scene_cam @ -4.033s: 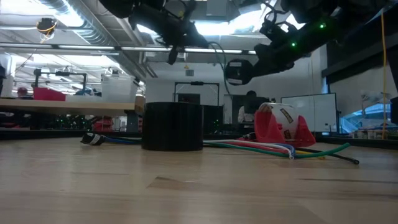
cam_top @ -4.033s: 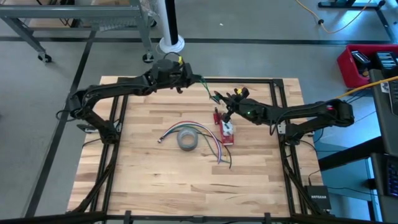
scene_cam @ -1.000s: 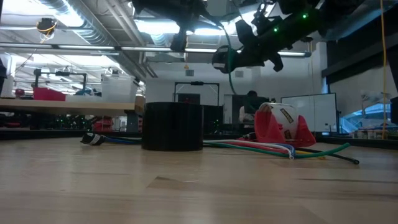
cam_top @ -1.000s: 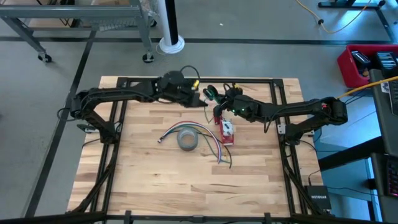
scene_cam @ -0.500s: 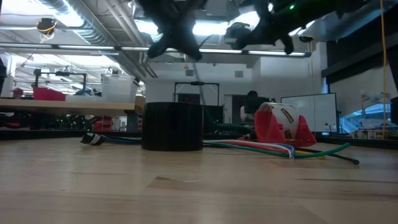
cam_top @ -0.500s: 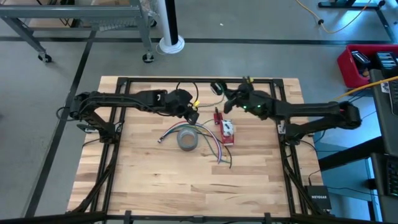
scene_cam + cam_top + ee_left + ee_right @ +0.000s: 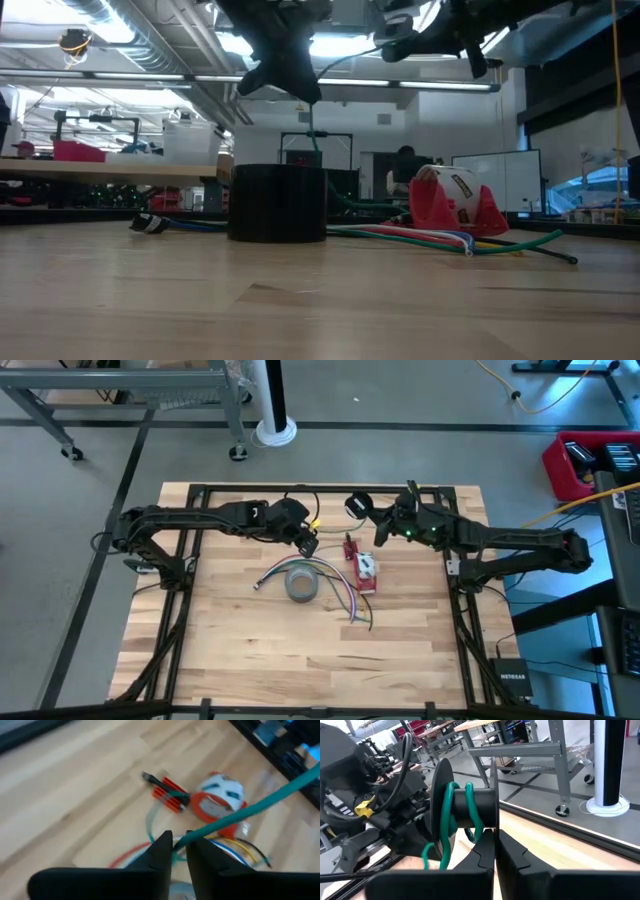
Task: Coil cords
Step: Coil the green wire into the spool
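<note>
My right gripper (image 7: pixel 495 845) is clamped on the black spool (image 7: pixel 465 807), now lifted toward the table's far edge. Green cord (image 7: pixel 240 812) has two wraps on it. My left gripper (image 7: pixel 179 847), pinching the tail, has dropped nearer the tape roll (image 7: pixel 301 583), leaving the cord slack between the grippers.

A green cord (image 7: pixel 451 815) sits wound in a few loops around the hub of a black flanged spool (image 7: pixel 470 812), held up off the bench near its far edge, beyond the red tape dispenser (image 7: pixel 362 568). From the spool its loose tail (image 7: pixel 240 814) runs slack as a single teal-green strand above the dispenser. More cords (image 7: pixel 340 598), red, blue, green, white and black, lie flat and uncoiled in a fanned spray on the bench just beside the dispenser, their ends spreading away from it toward the near edge.
</note>
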Controlling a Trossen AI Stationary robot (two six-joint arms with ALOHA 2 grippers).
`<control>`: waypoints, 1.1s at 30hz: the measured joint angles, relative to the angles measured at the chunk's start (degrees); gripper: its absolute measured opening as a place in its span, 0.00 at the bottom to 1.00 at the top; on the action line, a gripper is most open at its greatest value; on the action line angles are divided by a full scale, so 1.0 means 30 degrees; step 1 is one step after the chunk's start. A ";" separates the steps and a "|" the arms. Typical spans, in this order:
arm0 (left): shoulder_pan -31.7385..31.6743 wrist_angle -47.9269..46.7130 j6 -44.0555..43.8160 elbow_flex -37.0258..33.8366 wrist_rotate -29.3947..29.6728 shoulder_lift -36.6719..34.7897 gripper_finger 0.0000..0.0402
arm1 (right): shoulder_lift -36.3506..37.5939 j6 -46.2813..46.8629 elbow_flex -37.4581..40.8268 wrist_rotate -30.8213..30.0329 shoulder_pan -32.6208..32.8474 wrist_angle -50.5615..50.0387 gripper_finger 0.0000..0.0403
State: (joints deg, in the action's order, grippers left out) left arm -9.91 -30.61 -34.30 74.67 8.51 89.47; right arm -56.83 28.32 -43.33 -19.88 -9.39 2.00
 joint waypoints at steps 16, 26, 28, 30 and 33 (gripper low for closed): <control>0.0205 -0.0282 0.3769 -0.0085 0.0057 0.0675 0.35 | -0.0010 -0.0226 0.0000 0.0000 0.0000 -0.0502 0.01; 0.0145 -0.2594 0.6485 -0.0109 0.2870 0.0808 0.36 | -0.0010 -0.0581 0.0000 -0.0883 0.0000 -0.1126 0.01; 0.0373 -0.1757 0.7023 -0.0109 0.2865 0.0808 0.36 | -0.0010 -0.0590 0.0000 -0.0896 0.0000 -0.1148 0.01; 0.0772 -0.0062 0.7919 -0.0106 0.2874 0.0808 0.36 | -0.0007 -0.0590 0.0000 -0.0933 0.0000 -0.1154 0.01; 0.1482 0.2272 0.9191 -0.0102 0.2777 0.0808 0.36 | -0.0002 -0.0590 0.0000 -0.0925 0.0000 -0.1167 0.01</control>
State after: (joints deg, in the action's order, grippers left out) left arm -5.47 -23.79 -6.73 74.37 16.84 91.90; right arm -56.84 26.55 -43.33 -22.65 -9.39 -1.50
